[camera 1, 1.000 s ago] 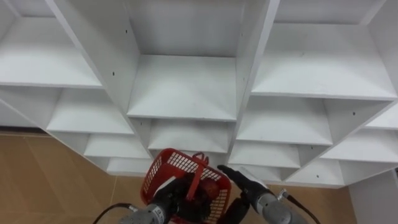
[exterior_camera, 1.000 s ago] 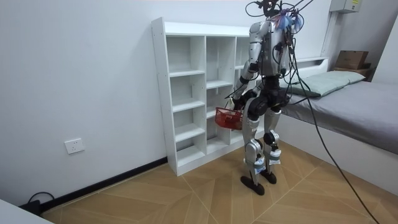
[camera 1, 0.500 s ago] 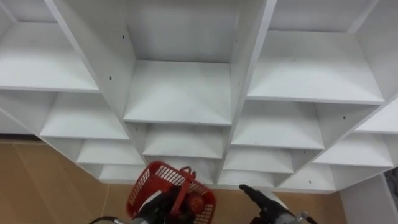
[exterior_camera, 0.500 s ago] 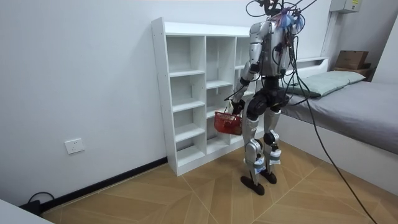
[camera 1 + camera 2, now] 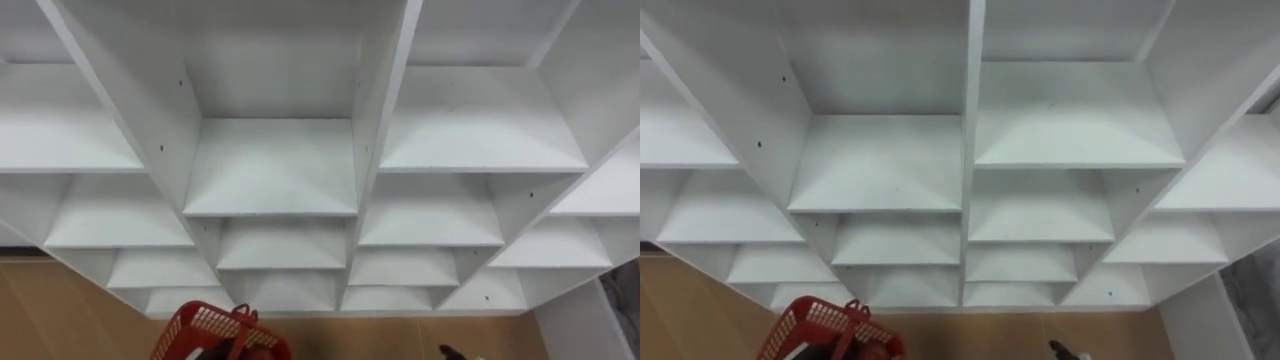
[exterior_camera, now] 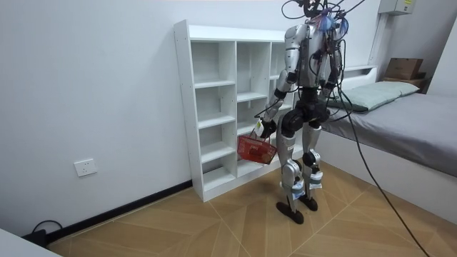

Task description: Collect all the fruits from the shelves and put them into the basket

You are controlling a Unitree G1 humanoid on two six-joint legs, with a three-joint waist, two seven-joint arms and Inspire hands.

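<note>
Robot faces a white closet (image 5: 270,160), its visible shelves bare of fruit. Left hand (image 6: 265,126) curls round a red basket (image 6: 255,148), contents unclear. Right hand (image 5: 447,352): open. Collecting looks nearly finished.

G1 at the closet, basket in hand

It's standing upright on the wood floor (image 6: 214,228), right up against the white closet (image 6: 207,84). Its left hand (image 6: 265,128) holds the handle of a red basket (image 6: 255,148) that hangs beside its thigh. Bed (image 6: 407,121) is just behind it on the room view's right, and a wall socket (image 6: 84,168) is well off to the left.
</note>
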